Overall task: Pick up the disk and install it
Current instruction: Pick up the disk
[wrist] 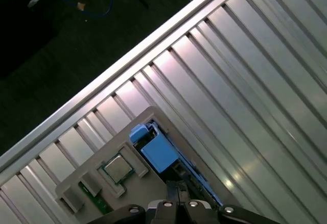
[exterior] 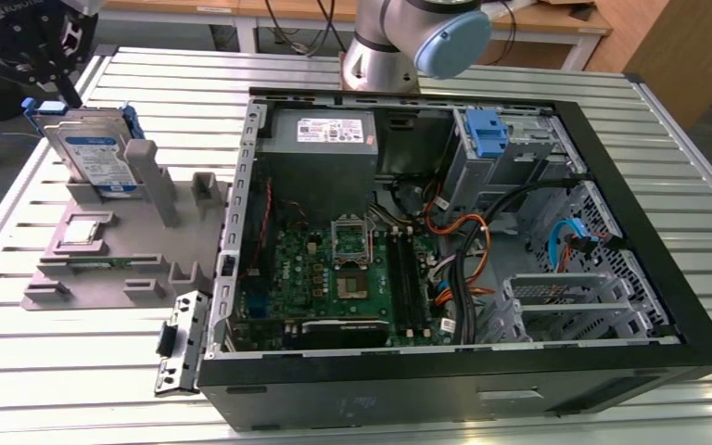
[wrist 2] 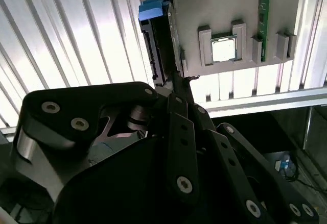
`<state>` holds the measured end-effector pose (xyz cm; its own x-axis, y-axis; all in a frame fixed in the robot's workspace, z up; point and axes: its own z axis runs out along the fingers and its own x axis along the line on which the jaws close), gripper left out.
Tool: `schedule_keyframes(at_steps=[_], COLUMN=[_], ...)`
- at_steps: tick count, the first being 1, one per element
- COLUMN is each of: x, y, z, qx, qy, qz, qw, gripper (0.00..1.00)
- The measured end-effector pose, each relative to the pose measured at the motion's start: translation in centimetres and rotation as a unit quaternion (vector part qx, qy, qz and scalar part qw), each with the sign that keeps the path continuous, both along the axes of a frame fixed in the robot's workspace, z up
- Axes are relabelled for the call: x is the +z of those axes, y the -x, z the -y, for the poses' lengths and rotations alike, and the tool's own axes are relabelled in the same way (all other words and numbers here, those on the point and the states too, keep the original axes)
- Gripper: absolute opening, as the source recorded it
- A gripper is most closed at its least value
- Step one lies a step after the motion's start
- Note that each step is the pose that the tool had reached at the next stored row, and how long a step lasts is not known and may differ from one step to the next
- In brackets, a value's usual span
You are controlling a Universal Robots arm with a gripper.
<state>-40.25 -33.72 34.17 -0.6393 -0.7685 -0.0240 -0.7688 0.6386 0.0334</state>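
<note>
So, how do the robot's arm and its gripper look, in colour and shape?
The arm is a silver-grey tube with a rounded light blue joint cap. The gripper is black, built of flat linked bars with round silver screws.

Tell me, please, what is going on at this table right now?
The arm's gripper is right at the top edge of the disk, which stands on edge in a grey fixture on the slatted table, at the exterior view's left. Beside it lies the open computer case. The disk has not been installed yet.
</note>
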Motion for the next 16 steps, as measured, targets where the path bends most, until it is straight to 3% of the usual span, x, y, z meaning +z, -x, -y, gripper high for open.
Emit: schedule_keyframes(at_steps=[5,10,12,13,15,16], x=[-0.02,-0.05,-0.06,-0.08,-0.1,-0.12], y=[0.0,0.0,0.0,0.0,0.0,0.0], z=[0.0,0.0,0.0,0.0,0.0,0.0], qx=[0.046,0.091,0.109,0.129,0.146,0.159], qy=[0.0,0.0,0.0,0.0,0.0,0.0], qz=[0.0,0.0,0.0,0.0,0.0,0.0], qw=[0.999,0.9958,0.994,0.9917,0.9892,0.9873], gripper=[0.1,0.1,0.1,0.1,0.1,0.1])
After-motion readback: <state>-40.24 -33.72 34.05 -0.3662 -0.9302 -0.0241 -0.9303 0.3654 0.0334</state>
